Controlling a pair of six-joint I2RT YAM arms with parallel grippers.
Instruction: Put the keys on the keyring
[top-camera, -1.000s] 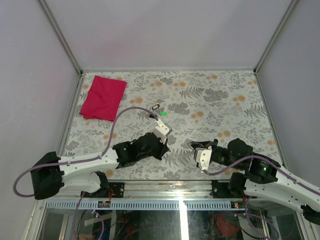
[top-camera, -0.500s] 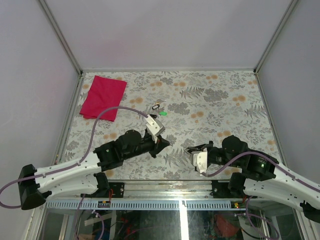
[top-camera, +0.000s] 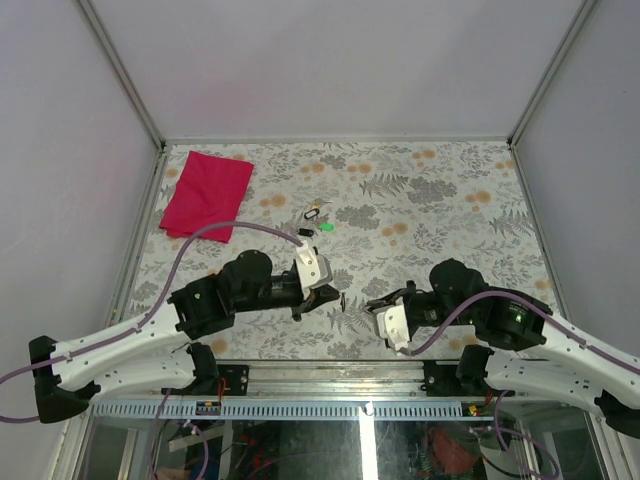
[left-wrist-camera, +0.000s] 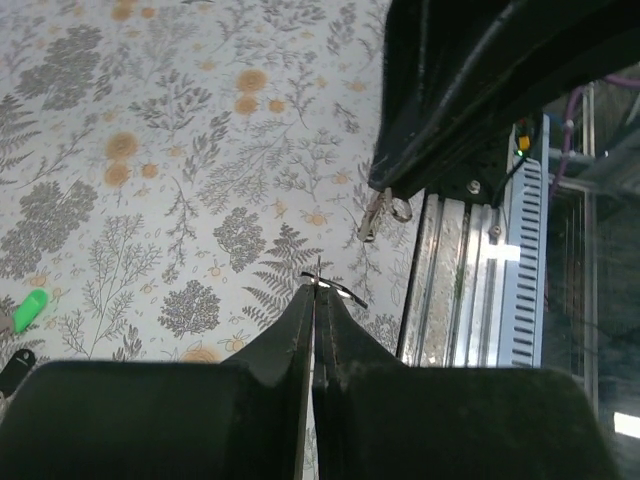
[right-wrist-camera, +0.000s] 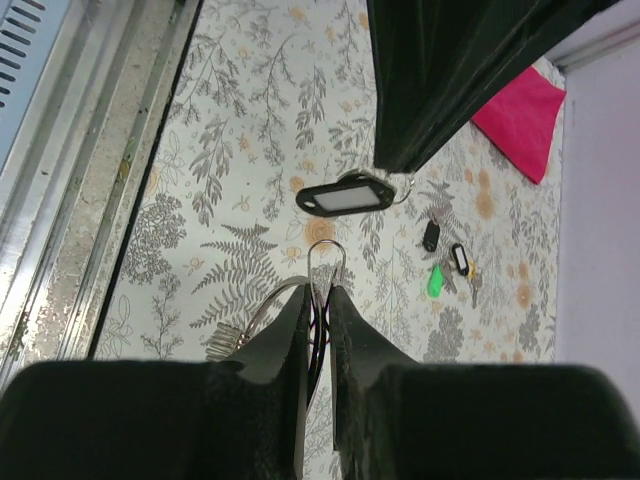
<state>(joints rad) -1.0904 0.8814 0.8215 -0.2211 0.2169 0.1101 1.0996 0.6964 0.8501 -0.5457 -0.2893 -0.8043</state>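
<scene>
within the last second the left gripper (left-wrist-camera: 315, 298) has swung away from the far scatter of keys and turned toward the right gripper (right-wrist-camera: 318, 300), which has edged in to meet it. the gap between the two has closed to a short stretch of table.

the left fingers are pressed together on a key (right-wrist-camera: 347, 196). from the right wrist view it hangs just below those fingertips, its black oval head turned flat on. the right fingers are clamped on the keyring (right-wrist-camera: 327, 252). a narrow bend of its wire pokes out just past the tips, and the rest curls back beside them with the smaller silvery loops (right-wrist-camera: 225, 345).

the key sits just ahead of the right fingertips, near the exposed wire but apart from it. so the pick-up looks done and threading looks like the step in hand. two other keys (right-wrist-camera: 459, 258) and a green piece (right-wrist-camera: 435, 280) lie well beyond both pairs of fingers.
</scene>
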